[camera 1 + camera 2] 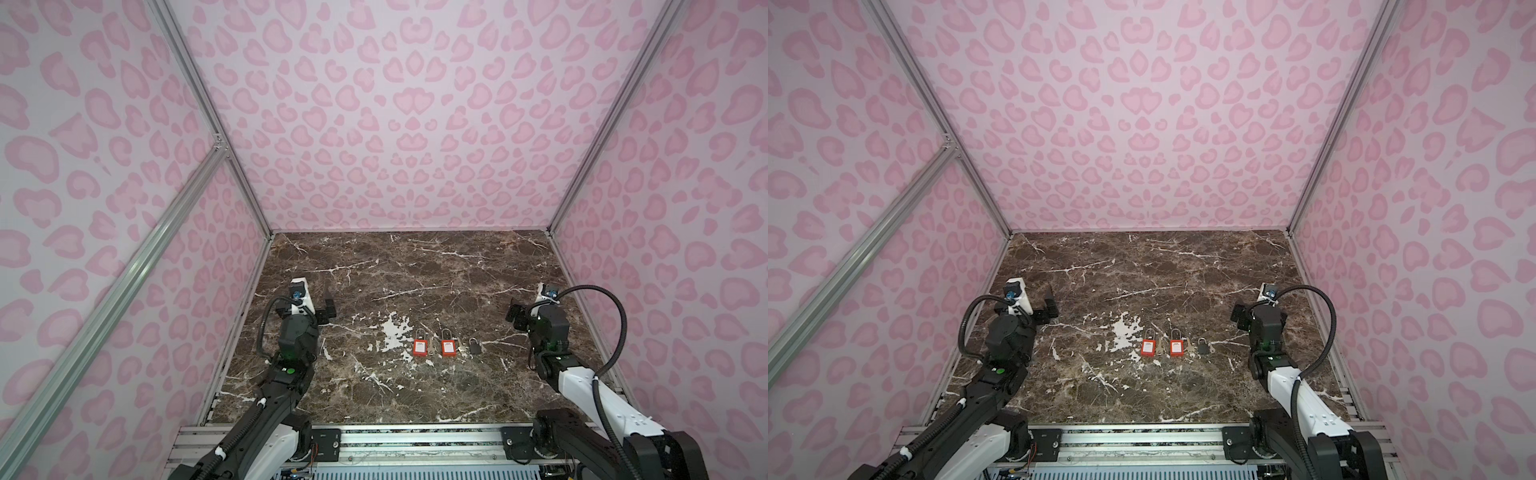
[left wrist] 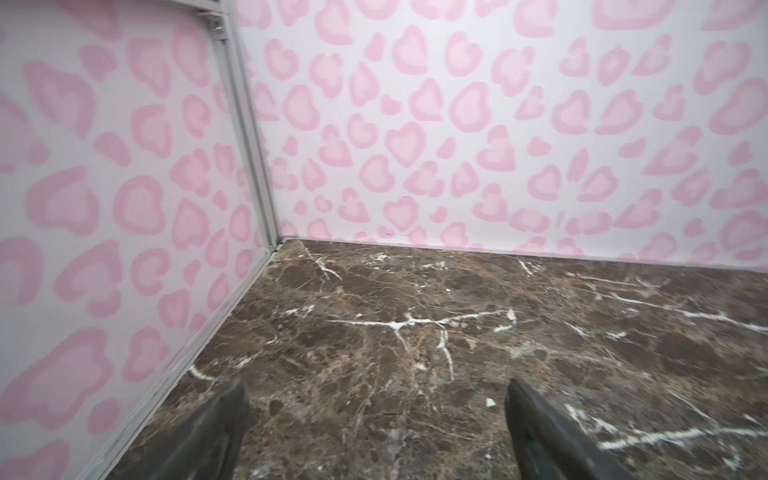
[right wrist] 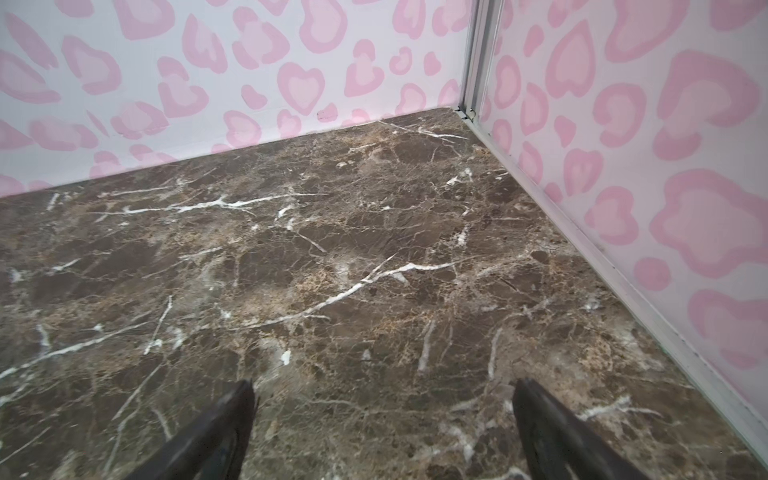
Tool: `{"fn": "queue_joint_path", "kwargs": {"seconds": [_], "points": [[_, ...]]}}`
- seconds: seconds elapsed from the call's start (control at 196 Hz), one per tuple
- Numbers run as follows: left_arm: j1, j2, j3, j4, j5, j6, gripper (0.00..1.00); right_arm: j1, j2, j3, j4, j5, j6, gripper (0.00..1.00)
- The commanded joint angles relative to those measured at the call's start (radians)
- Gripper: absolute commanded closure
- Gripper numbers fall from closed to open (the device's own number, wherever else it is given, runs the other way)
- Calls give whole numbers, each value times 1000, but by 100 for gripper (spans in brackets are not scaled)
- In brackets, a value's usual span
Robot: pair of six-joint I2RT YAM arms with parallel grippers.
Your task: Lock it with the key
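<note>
**Top views.** Both show three locks in a row near the middle front of the marble counter [image 1: 415, 270]. They are a red padlock [image 1: 420, 348], a second red padlock [image 1: 447, 348] just beside it, and a small dark padlock [image 1: 475, 346] at the right end. In a top view a pale key [image 1: 1159, 346] lies flat between the red bodies. More keys may lie by the other locks, but they are too small to confirm. Left arm [image 1: 293, 340] and right arm [image 1: 548, 328] sit at the counter's sides, well apart from the row.

**Left wrist.** Left jaws spread wide with nothing between them. Only bare counter and pink wall [image 2: 457, 124] are in view.

**Right wrist.** Right jaws likewise spread and empty.

**Handling estimate.** The locks are small and rigid, and likely to skid on polished stone, so they are best gripped across the flat body. The key is thin and lies flush, so it is hard to lift and best pinched at the bow.
</note>
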Motion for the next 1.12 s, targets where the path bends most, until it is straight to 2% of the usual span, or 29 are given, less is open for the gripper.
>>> {"fn": "queue_joint_path", "kwargs": {"seconds": [0.0,0.184,0.336,0.454,0.551,0.602,0.709,0.734,0.785,0.821,0.851,0.933,1.045,1.116], "points": [[77,-31,-64,94,46,-61,3,-11,64,-14,178,61,-51,2],[151,49,-150,213,98,-58,3,-49,167,-48,350,43,-72,2],[177,225,-155,360,152,-46,3,-90,252,-82,518,29,-49,2],[195,375,-126,469,215,-59,3,-98,309,-84,612,12,-75,2],[201,445,-78,490,258,-5,2,-98,384,-99,699,-8,-84,2],[220,489,-52,478,298,-10,2,-96,441,-120,793,-25,-93,2],[247,643,-58,626,377,-14,2,-98,554,-126,957,-45,-109,1],[249,661,-45,635,373,-23,2,-96,552,-118,939,-56,-113,1],[252,645,19,478,392,-9,2,-94,513,-83,808,-84,-125,1],[252,669,55,449,408,-5,2,-94,485,-51,707,-104,-132,1],[249,665,76,397,398,3,2,-93,496,-32,691,-119,-140,1],[247,662,69,406,377,-3,2,-89,539,10,682,-128,-152,1],[244,662,66,409,373,-3,2,-72,511,50,556,-106,-163,1],[242,664,66,410,373,-2,2,-72,523,39,599,-106,-168,1]]}}
